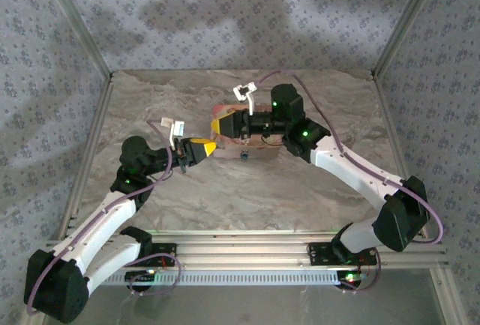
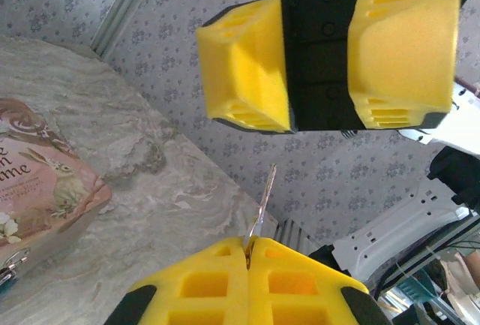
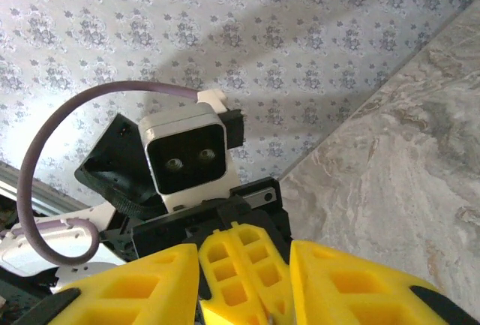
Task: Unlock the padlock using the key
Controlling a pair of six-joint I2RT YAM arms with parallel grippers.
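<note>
1. Here, the left arm reaches from its base toward the pink box [image 2: 45, 182] with its elbow bent, and its fingertips stop just to the left of the box.
2. The left gripper [image 1: 212, 147] is clenched on the key [image 2: 264, 201], a thin metal blade sticking out from between its pads.
3. The right arm arches in over the pink box, wrist turned leftward, so the right gripper [image 1: 217, 125] faces the left one just past the key's tip.
4. The right gripper's jaws stand apart and grasp nothing. In the right wrist view, the left gripper's closed fingertips sit between them.
5. The padlock [image 1: 244, 155] hangs on the near side of the pink box. It is a tiny bluish speck.
</note>
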